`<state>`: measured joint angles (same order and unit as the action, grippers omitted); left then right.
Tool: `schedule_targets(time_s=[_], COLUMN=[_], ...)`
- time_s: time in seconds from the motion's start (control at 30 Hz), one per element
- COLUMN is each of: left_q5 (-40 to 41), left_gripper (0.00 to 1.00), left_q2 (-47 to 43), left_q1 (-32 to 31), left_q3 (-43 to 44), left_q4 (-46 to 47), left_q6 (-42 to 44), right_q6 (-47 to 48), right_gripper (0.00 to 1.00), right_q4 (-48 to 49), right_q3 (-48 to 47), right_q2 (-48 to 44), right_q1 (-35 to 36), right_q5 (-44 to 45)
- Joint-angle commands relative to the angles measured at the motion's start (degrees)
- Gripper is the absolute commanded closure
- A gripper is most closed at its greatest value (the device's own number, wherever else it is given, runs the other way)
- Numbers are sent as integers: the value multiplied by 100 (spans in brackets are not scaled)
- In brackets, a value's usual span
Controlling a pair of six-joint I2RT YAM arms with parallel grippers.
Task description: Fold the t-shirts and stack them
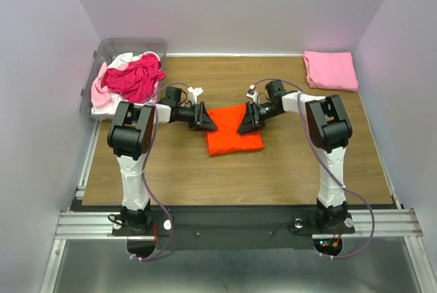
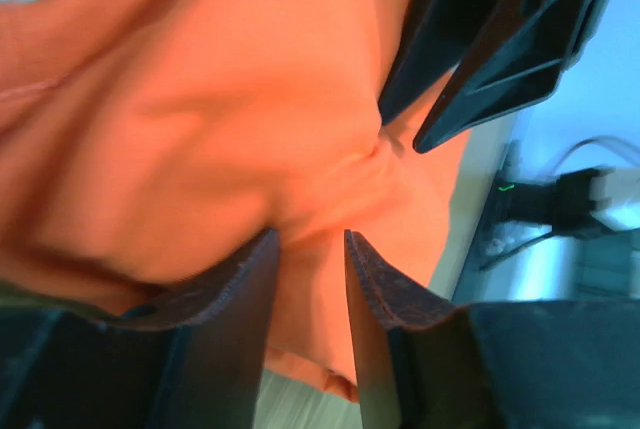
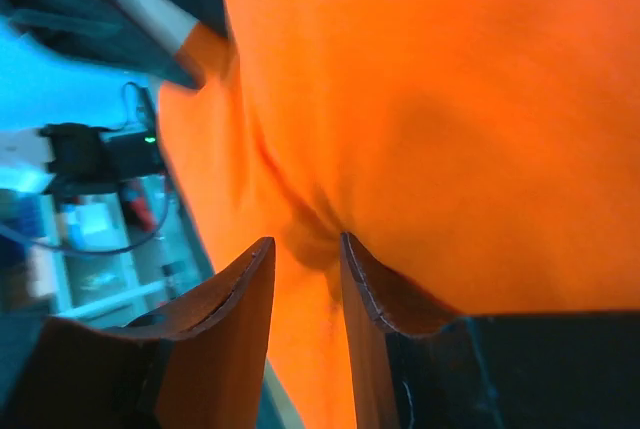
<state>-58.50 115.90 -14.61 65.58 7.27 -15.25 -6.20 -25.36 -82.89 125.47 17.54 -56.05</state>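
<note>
A bright orange t-shirt point(image 1: 234, 139), folded into a rough square, lies in the middle of the table. My left gripper point(image 1: 210, 123) is at the middle of its left side and my right gripper point(image 1: 242, 126) over the middle of its right half, the two facing each other. In the left wrist view my gripper point(image 2: 312, 239) is part open with orange cloth point(image 2: 200, 99) between its pads. The right gripper point(image 2: 400, 129) shows opposite, at a pucker in the cloth. In the right wrist view my gripper point(image 3: 306, 244) is part open at a crease in the orange shirt point(image 3: 450, 99).
A folded light pink t-shirt point(image 1: 330, 70) lies at the far right corner. A clear plastic bin point(image 1: 130, 46) at the far left holds a crumpled crimson shirt point(image 1: 136, 78) and pale pink and white ones point(image 1: 102, 91). Walls enclose three sides.
</note>
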Motion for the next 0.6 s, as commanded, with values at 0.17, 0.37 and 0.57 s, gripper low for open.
schedule_targets(time_s=[0.17,0.37,0.57], left_q5=[7,-645,-417], left_gripper=[55,57,67], left_q2=[-441,-1859,-1914], left_q1=[442,-188,-1061], left_q3=[298,-71,-949], left_q4=[-876,-1017,376], left_q6=[968,1077,-38], right_q6=[-39,-400,-444], right_gripper=[58,60,68], right_q4=[-47,-21,102], right_q3=[-193,791,1205], right_q2=[-697,-1955,-1632], right_q1=[-348,-93,118], right_q5=[-238,-688,-609])
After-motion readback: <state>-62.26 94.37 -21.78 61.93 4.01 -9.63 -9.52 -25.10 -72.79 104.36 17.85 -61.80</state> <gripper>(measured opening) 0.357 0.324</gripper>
